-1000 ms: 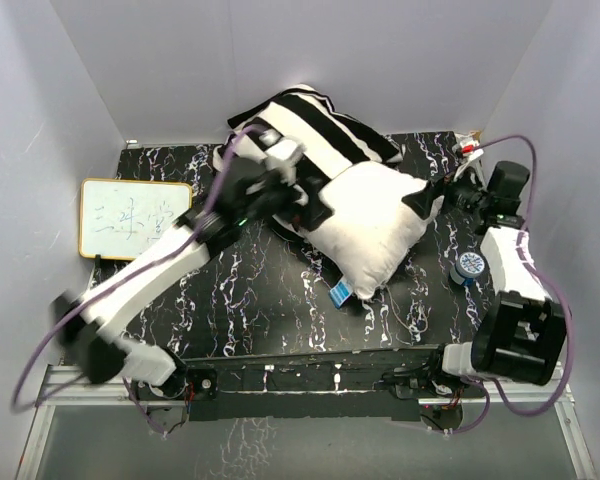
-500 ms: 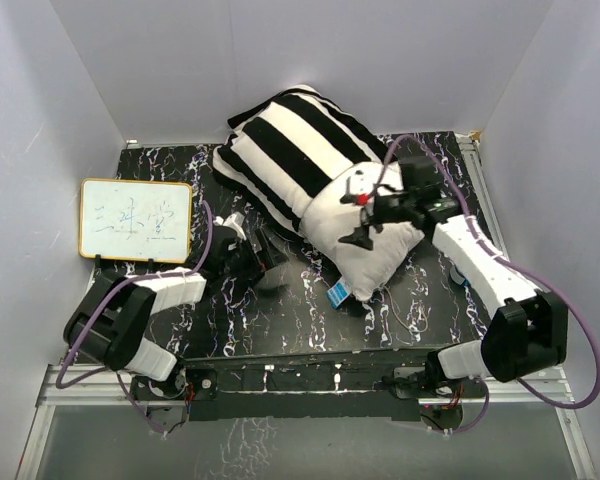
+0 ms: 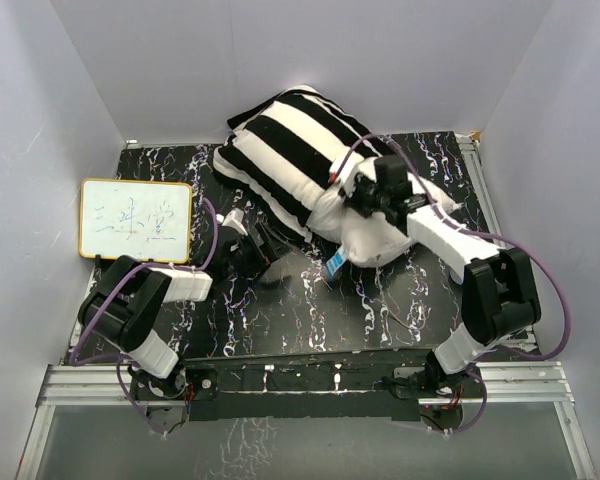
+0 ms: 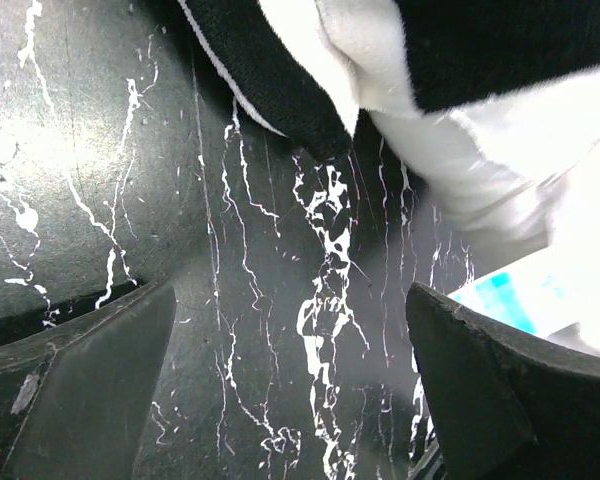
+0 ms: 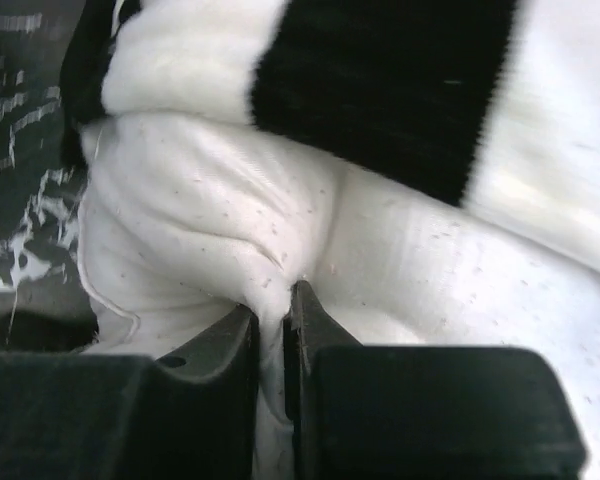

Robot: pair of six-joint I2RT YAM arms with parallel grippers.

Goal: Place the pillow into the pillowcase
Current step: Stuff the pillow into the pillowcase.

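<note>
The black-and-white striped pillowcase (image 3: 280, 150) lies at the back of the table, with the white pillow (image 3: 380, 240) partly inside it and its near end sticking out to the right. My right gripper (image 3: 360, 200) rests on top of that exposed end. In the right wrist view the right gripper (image 5: 282, 300) is shut on a pinched fold of the pillow (image 5: 180, 230), just short of the pillowcase (image 5: 380, 90) edge. My left gripper (image 3: 275, 258) sits low over the table, left of the pillow. Seen from the left wrist, it (image 4: 290, 370) is open and holds nothing, with the pillowcase (image 4: 270, 80) hem ahead.
A small whiteboard (image 3: 135, 220) lies at the table's left edge. A blue-and-white label (image 3: 336, 265) pokes out under the pillow's near corner and shows by the left gripper's right finger (image 4: 510, 300). White walls close in the black marbled table (image 3: 280, 320) on three sides.
My right arm swung in from the far right onto the pillow and shut on its fabric. My left arm pulled back from the pillowcase down to the table, still open.
</note>
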